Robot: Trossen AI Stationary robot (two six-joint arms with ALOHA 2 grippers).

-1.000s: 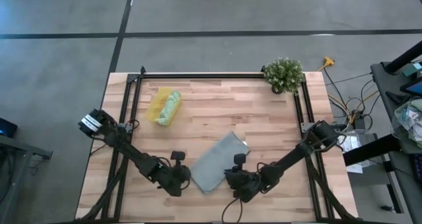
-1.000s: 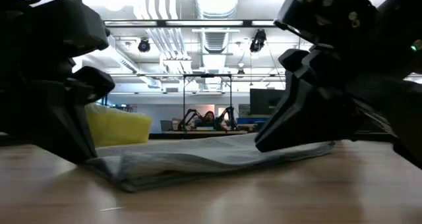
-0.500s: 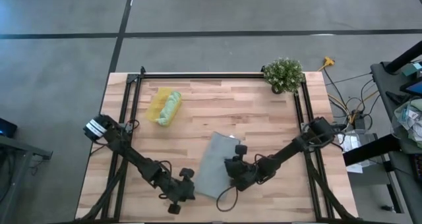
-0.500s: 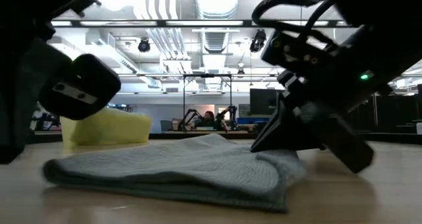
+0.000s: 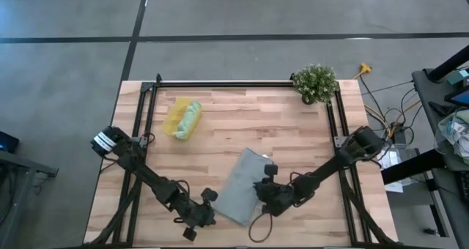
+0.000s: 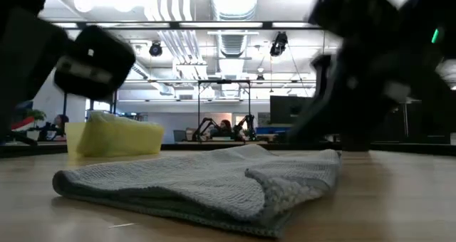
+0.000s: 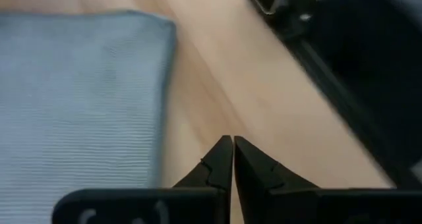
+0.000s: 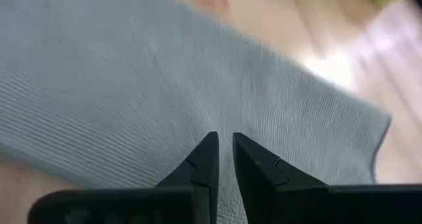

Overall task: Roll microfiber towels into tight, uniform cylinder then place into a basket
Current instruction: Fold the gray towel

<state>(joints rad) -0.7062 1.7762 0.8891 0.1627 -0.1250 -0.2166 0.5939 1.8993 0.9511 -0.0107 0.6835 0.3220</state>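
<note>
Left gripper [image 7: 232, 159]: fingers pressed together tip to tip, nothing between them, over bare wood just off the grey-blue towel's [image 7: 72, 99] edge. In the high view it sits low at the near edge of the table [image 5: 293, 139], beside the towel's near-left corner [image 5: 196, 218].

Right gripper [image 8: 222, 159]: fingers nearly together with a thin slit between the tips, nothing visibly pinched. It points down at the towel surface [image 8: 165, 99], hovering over or just at the cloth; can't tell if it touches. High view puts it at the towel's right side [image 5: 265, 192], arm running back to the right rail.

Grey-blue towel [image 5: 240, 184]: folded flat into a long strip, lying diagonally at the near centre of the table between the two grippers. Not rolled. Low view shows it lying slack with a fold lapped over on its right end [image 6: 206, 185].

Light green towel [image 5: 190, 120]: rolled, sitting in the yellow basket [image 5: 176, 116] at the far left of the table, well apart from both arms. The basket also shows in the low view behind the grey towel [image 6: 117, 137].

Potted plant [image 5: 316, 83] at the far right corner.
</note>
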